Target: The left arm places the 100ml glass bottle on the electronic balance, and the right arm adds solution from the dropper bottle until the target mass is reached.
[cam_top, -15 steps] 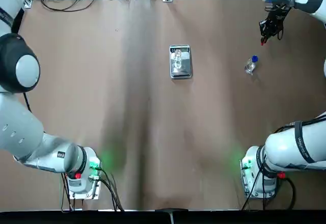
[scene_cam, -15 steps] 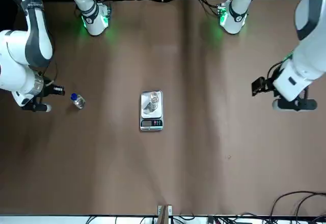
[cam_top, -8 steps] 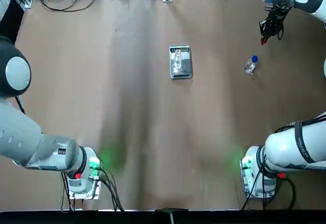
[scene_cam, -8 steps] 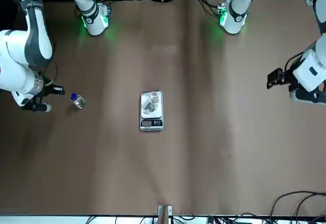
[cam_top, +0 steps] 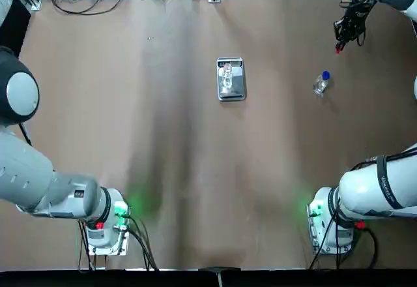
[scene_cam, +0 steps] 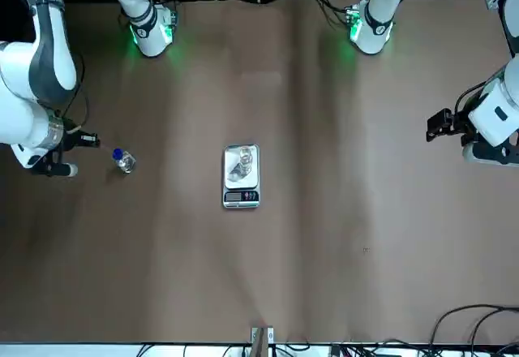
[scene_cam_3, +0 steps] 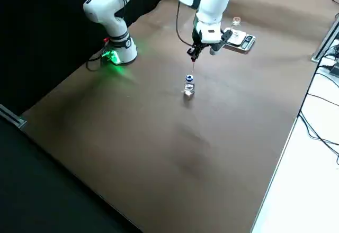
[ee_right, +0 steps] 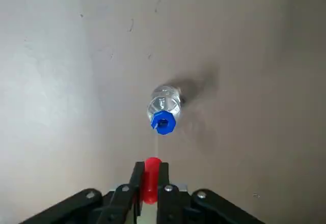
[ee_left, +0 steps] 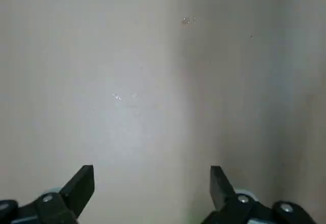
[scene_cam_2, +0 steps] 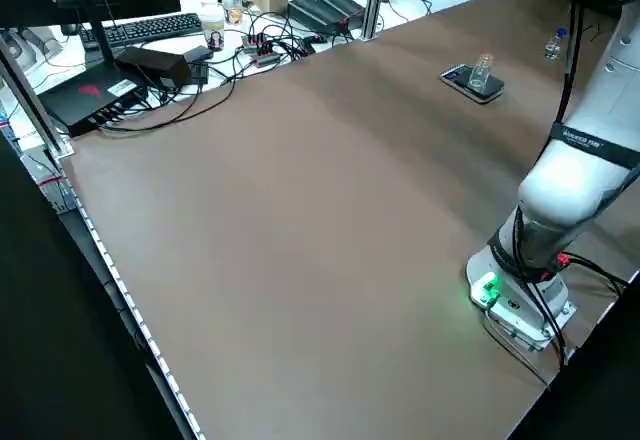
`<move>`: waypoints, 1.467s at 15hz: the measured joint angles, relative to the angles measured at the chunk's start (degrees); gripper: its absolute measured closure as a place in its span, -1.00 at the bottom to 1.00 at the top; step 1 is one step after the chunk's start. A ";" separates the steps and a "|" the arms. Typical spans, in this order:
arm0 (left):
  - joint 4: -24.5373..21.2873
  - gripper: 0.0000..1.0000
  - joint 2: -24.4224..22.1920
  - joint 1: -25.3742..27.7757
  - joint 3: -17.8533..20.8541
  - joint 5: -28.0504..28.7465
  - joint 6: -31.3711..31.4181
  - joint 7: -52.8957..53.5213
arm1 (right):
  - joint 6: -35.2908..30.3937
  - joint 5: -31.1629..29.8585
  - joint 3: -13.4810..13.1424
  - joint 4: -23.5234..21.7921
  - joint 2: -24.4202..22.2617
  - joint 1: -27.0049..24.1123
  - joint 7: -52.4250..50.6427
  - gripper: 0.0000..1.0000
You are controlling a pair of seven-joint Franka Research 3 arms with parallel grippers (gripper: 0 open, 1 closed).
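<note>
The 100ml glass bottle (cam_top: 227, 74) stands upright on the steel pan of the electronic balance (cam_top: 231, 90) at mid-table, with neither gripper near it. The dropper bottle (cam_top: 320, 85) with its blue collar (ee_right: 163, 122) stands alone to the robot's right. My right gripper (cam_top: 347, 31) hangs above and beyond it, shut on the dropper's red bulb (ee_right: 152, 179); the dropper is out of the bottle, and its thin tube points down at the table. My left gripper (ee_left: 151, 186) is open over bare table at the robot's far left.
Cables, a keyboard and boxes (scene_cam_2: 150, 55) lie past the far edge of the brown table (cam_top: 163, 169). Both arm bases (cam_top: 104, 225) glow green at the near edge. Wide bare table surrounds the balance and the dropper bottle.
The left arm has drawn back toward the robot's left edge and then stopped. The right gripper with the dropper has risen slightly.
</note>
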 joint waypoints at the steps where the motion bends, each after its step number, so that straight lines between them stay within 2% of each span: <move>1: 0.00 -1.00 0.00 0.00 0.00 0.00 0.01 0.00 | -0.33 0.02 0.11 0.39 -0.05 0.15 0.01 0.71; 8: 0.00 -1.00 0.00 0.19 0.00 0.00 0.09 0.00 | -1.29 0.20 0.68 1.36 -0.41 3.76 4.89 0.71; 14: -0.01 -1.00 0.00 0.38 0.00 -0.01 0.10 0.00 | -7.28 2.56 0.73 5.56 -1.00 5.89 8.57 0.72; 22: -0.04 -1.00 0.01 0.40 0.00 -0.02 0.10 -0.03 | -7.61 5.03 0.86 6.97 -1.10 10.27 17.24 0.72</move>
